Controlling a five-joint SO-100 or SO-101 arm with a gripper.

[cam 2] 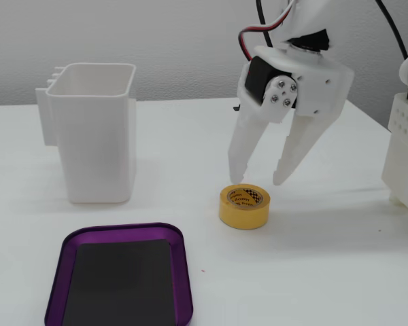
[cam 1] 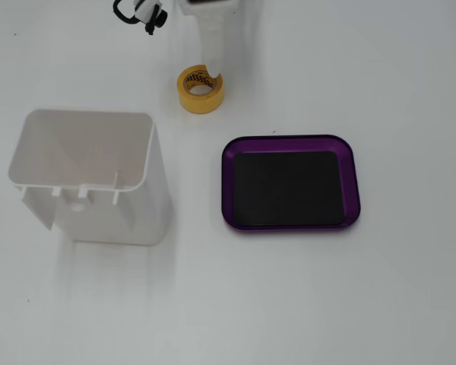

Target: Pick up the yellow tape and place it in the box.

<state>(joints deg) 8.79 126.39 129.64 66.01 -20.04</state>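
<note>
The yellow tape (cam 1: 198, 89) (cam 2: 245, 206) lies flat on the white table, its cardboard core with dark print facing up. My white gripper (cam 2: 258, 181) hangs open just above the roll, one fingertip over it and the other just past its edge, a little above its top. In a fixed view from above, one white finger (cam 1: 212, 46) reaches down to the roll's far edge. The box, a shallow purple tray with a black bottom (cam 1: 290, 182) (cam 2: 121, 281), is empty and sits apart from the tape.
A tall white plastic bin (cam 1: 91, 173) (cam 2: 94, 129) stands beside the tray. The arm's white base (cam 2: 404, 136) stands at the right edge. Black cables (cam 1: 140, 13) lie at the top edge.
</note>
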